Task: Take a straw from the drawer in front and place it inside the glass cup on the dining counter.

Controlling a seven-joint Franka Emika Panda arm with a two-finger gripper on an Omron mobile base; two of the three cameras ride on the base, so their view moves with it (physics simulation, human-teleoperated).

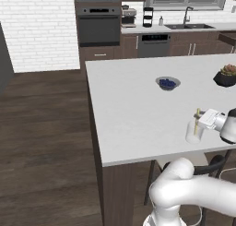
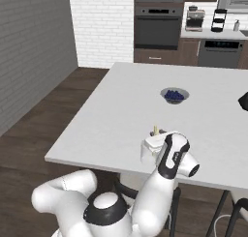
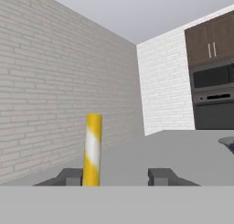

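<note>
The glass cup [image 1: 194, 133] [image 2: 146, 152] stands near the front edge of the white dining counter [image 1: 129, 110] [image 2: 111, 120]. The pale yellow straw [image 1: 197, 120] [image 2: 155, 130] stands upright with its lower end in the cup. My gripper [image 1: 203, 119] [image 2: 156, 137] reaches in sideways at the height of the straw's top and is open. In the hand view the straw [image 3: 93, 147] rises just beside the left finger, with a wide gap to the right finger, between the tips of the gripper [image 3: 116, 176]. A drawer is in view below the oven.
A pale-rimmed bowl with blue contents [image 1: 167, 83] [image 2: 174, 95] sits mid-counter beyond the cup. A dark pot with a plant [image 1: 225, 76] stands at the counter's right. Stools stand under the near edge. Oven and kitchen worktop line the far wall.
</note>
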